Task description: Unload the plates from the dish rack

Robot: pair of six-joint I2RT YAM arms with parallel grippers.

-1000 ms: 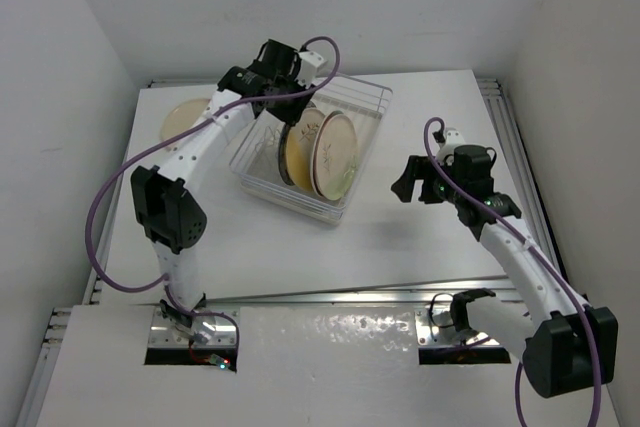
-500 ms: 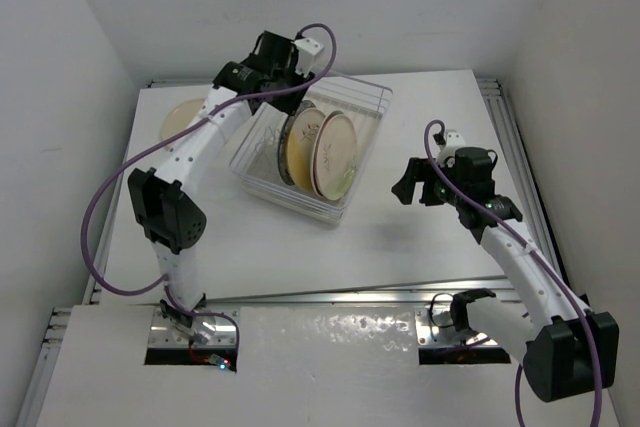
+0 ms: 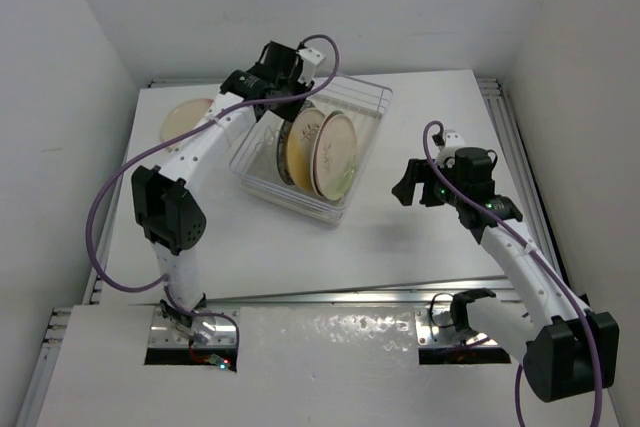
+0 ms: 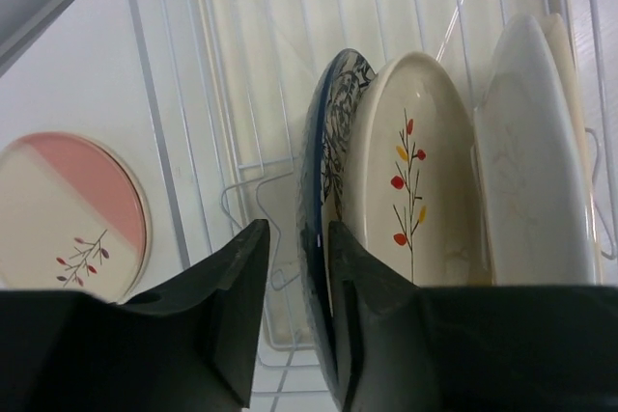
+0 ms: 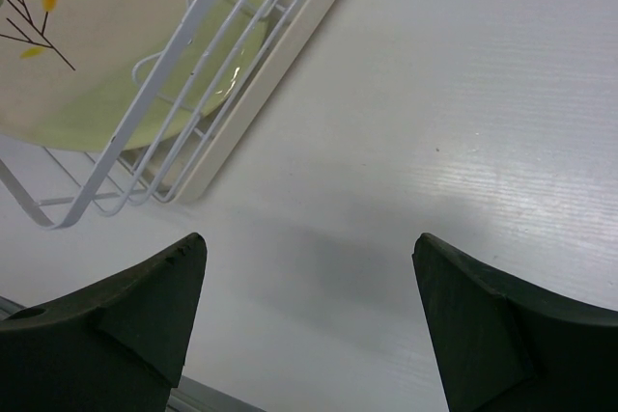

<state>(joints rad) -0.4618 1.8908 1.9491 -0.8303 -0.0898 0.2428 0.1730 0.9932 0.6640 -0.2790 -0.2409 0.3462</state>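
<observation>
1. Cream plates (image 4: pixel 410 171) stand on edge in the rack (image 3: pixel 365 97), a blue plate (image 4: pixel 323 171) leftmost.
2. Left claw (image 4: pixel 297 229), closing, straddles the blue plate's rim.
3. Right claw (image 5: pixel 309 238), released, hangs over the surface (image 5: pixel 463 94) beside the rack.

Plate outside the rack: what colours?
The plate is pink and cream with a sprig; left wrist view.

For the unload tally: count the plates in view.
4. In the dish rack, on edge: blue-patterned plate, sprig plate, pale plate. Flat on the table beside it: pink-and-cream plate. Another may hide behind the pale one.
</observation>
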